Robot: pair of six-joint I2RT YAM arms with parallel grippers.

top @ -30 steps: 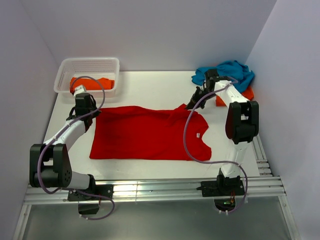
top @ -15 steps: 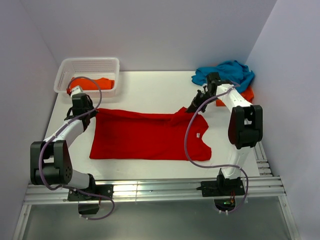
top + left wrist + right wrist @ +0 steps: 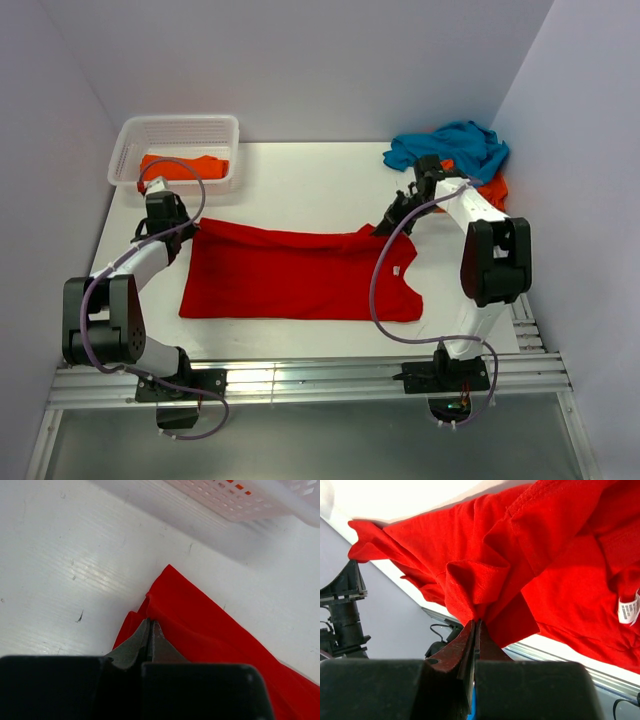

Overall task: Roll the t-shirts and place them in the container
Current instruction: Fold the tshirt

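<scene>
Top view: a red t-shirt (image 3: 300, 275) lies spread across the middle of the white worktop (image 3: 300, 180), collar to the right, its near part flat. The far edge is gathered into a taut line between the two arms.

Left fingers (image 3: 142, 636) – clenched on the shirt's far-left corner, beside the near side of the white basket (image 3: 130, 140). An orange t-shirt (image 3: 185, 165) lies in that basket.

Right fingers (image 3: 467, 642) – pinched together on a fold of red cloth at the far-right shoulder. The right wrist view shows the fabric bunched and hanging from the tips, with a white label (image 3: 630, 611) at right.

At the far-right corner a teal t-shirt (image 3: 460, 140) lies crumpled on a second orange t-shirt (image 3: 495, 187), apart from the red one.
</scene>
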